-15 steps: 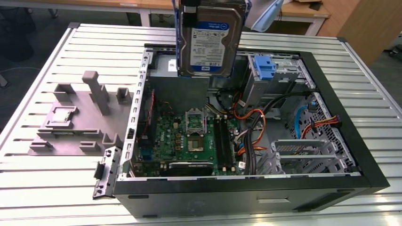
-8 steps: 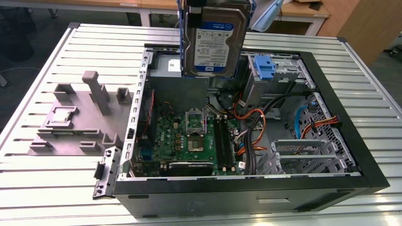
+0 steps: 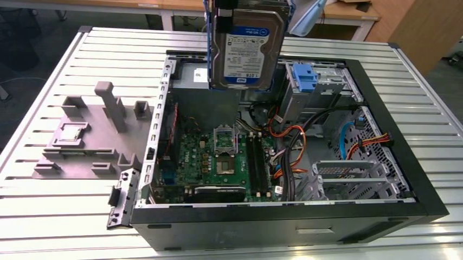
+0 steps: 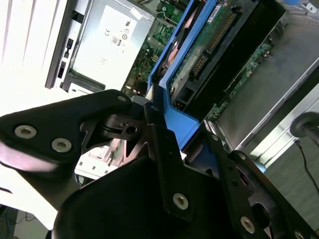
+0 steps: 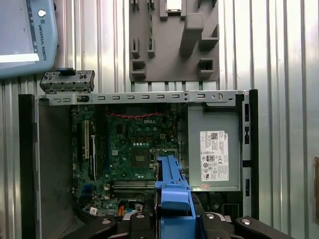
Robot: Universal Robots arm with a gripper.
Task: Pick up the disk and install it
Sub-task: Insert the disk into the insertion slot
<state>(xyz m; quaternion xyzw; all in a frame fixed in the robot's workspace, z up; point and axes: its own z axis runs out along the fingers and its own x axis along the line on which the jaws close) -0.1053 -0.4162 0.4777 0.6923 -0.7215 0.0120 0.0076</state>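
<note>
Black gripper (image 4: 182, 132) clamped on blue bracket of flat silver white-blue-labelled disk (image 3: 246, 46); disk upright, aloft over open black computer case (image 3: 405, 179) toward worktop (image 3: 58, 65) far edge; advice: keep bracket square, avoid orange cables (image 3: 293, 151).

Probably a robotics lab: slatted aluminium bench (image 3: 43, 216), opened computer case (image 3: 275, 225).

Top end of the disk (image 3: 246, 46) beyond the exterior view's upper edge

Clear air between disk (image 3: 246, 49) and open case (image 3: 289, 223); cables (image 3: 293, 157) (orange, black) beside the drive cage (image 3: 348, 181).
</note>
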